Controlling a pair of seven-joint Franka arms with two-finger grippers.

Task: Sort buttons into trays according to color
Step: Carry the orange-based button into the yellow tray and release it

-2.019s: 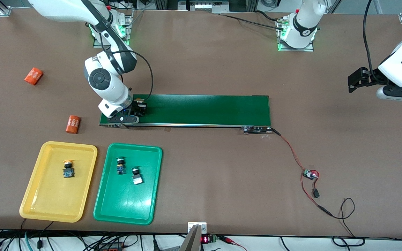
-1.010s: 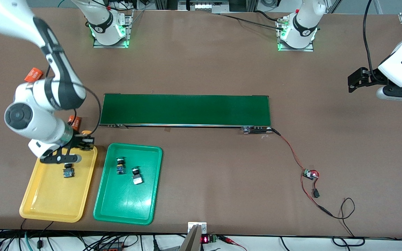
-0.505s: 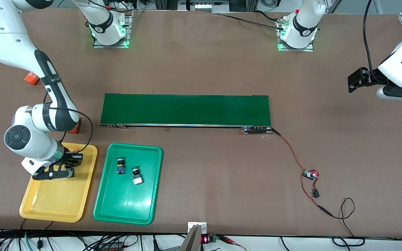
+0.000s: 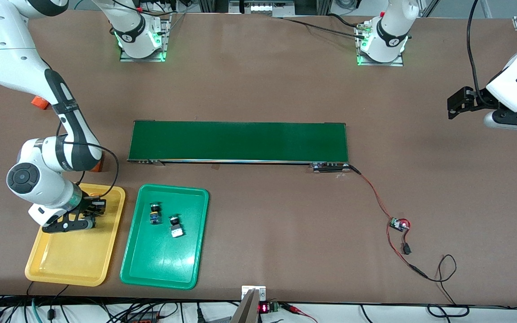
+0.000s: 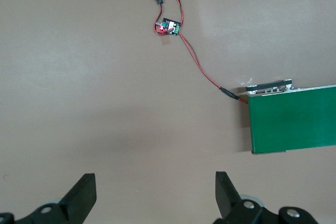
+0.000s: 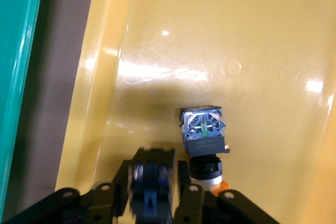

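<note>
Waiting arm: left gripper (image 5: pixel 155 192), spread wide over bare table at the left arm's end.
Right gripper (image 6: pixel 152 198): low in yellow tray (image 4: pixel 74 264), around a blurred button (image 6: pixel 151 182); clamped or released, cannot tell.
Yellow-capped button (image 6: pixel 205 135): lying in yellow tray, just beside.
Green tray (image 4: pixel 159 264): holding two buttons (image 4: pixel 154 214).

Looking down from the right arm's wrist into a glossy yellow tray (image 6: pixel 252 35) with bright glints of light on its floor. One button (image 6: pixel 203 129) lies on its side on the tray floor — blue-and-black body showing, orange cap partly hidden. Just beside it, the right gripper (image 6: pixel 152 190) has a second button (image 6: pixel 151 182) between its black fingers (image 6: pixel 191 198), blurred. A green tray (image 6: pixel 16 77) edge runs alongside, with a strip of brown table (image 6: pixel 58 87) between.
</note>
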